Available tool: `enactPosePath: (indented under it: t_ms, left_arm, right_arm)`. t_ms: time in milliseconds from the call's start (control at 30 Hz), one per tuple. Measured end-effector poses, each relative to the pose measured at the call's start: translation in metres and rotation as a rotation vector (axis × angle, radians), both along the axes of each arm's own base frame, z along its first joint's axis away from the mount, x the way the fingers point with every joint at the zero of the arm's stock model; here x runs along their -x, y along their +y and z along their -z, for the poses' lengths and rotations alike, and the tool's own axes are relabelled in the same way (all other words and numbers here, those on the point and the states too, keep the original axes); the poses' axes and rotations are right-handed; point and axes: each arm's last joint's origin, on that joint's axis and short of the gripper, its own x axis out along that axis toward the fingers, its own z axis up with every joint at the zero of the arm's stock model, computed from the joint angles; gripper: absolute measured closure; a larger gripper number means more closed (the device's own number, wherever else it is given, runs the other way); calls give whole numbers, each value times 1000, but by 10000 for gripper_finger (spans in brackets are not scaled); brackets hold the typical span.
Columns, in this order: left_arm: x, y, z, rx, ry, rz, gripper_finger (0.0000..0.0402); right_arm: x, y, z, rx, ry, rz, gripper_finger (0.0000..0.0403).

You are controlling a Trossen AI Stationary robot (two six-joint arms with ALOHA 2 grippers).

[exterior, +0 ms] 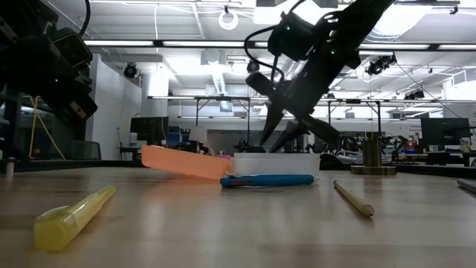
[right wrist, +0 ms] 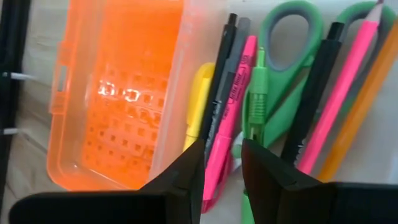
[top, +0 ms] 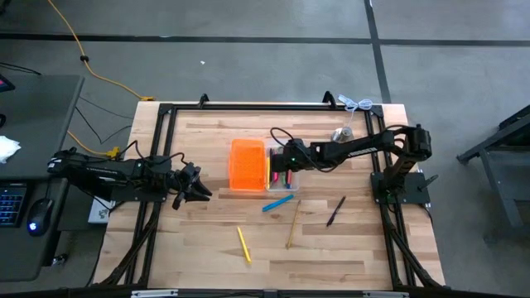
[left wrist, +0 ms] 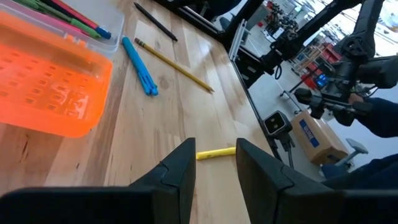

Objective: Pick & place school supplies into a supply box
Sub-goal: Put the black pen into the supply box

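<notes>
Four supplies lay below the supply box [top: 248,164] at frame centre: yellow highlighter [top: 243,244], pencil [top: 293,224], blue pen [top: 278,203], black pen [top: 334,211]. Right gripper [top: 286,160] hung over box's clear half, fingers apart, empty. Left gripper [top: 197,185] waited centre-left, fingers apart.

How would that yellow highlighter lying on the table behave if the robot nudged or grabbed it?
The yellow highlighter looks round-bodied and lies flat on smooth wood, so a sideways nudge would probably roll it. It seems stiff plastic, likely light. Its glossy barrel might slip between narrow fingers.

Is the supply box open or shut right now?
Open. The orange half lies flat beside the clear tray, where pens and scissors lie uncovered.
</notes>
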Motion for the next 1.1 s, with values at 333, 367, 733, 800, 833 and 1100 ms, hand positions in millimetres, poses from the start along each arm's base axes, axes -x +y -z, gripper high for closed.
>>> enactPosePath:
  t_ms: [333, 367, 733, 800, 833, 1100]
  left_arm:
    - [0, 0, 1, -1, 16, 0, 257]
    - [0, 0, 2, -1, 17, 1, 257]
    - [0, 0, 2, -2, 20, 1, 257]
    - [0, 0, 2, -3, 20, 1, 257]
    - [0, 0, 2, -3, 21, 1, 257]
    - [1, 0, 2, -2, 25, 0, 257]
  right_arm:
    - [-1, 0, -4, 6, -32, -1, 320]
    - [-1, 0, -7, 7, -38, -1, 320]
    - [9, 1, -44, 75, -151, 9, 320]
    - [10, 4, -52, 104, -174, -24, 320]
    - [10, 7, -55, 122, -191, -46, 320]
    - [8, 33, -74, 195, -302, -179, 320]
